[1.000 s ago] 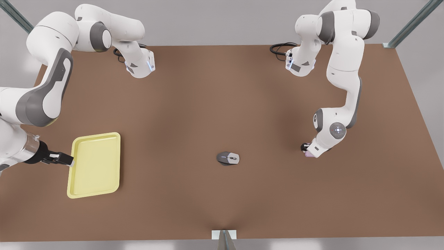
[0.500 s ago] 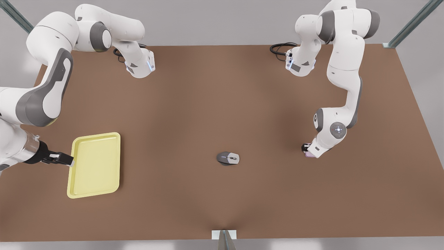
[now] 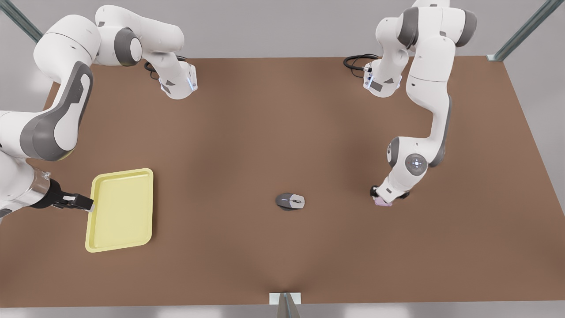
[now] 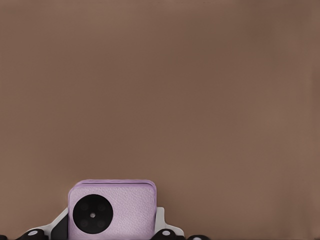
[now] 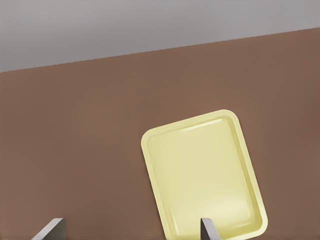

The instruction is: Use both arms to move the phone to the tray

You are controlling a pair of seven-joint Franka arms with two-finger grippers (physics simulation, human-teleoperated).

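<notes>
At the front view's left, the right claw (image 3: pixel 88 204) sat at the edge of the yellow tray (image 3: pixel 121 210), its fingers (image 5: pixel 207 229) spread wide, gripping nothing. A grey mouse (image 3: pixel 290 201) lay mid-bench (image 3: pixel 265 132). At right, the left claw (image 3: pixel 380 197) was clamped on the pink phone (image 4: pixel 112 210), above the bench.

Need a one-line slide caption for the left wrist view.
Left hand shut on pink phone above bare brown table.

Left gripper (image 3: pixel 380 197) low at front view's right, fingers (image 4: pixel 161 220) clamped, right gripper (image 3: pixel 84 204) at left, fingers (image 5: pixel 207 229) spread
</notes>
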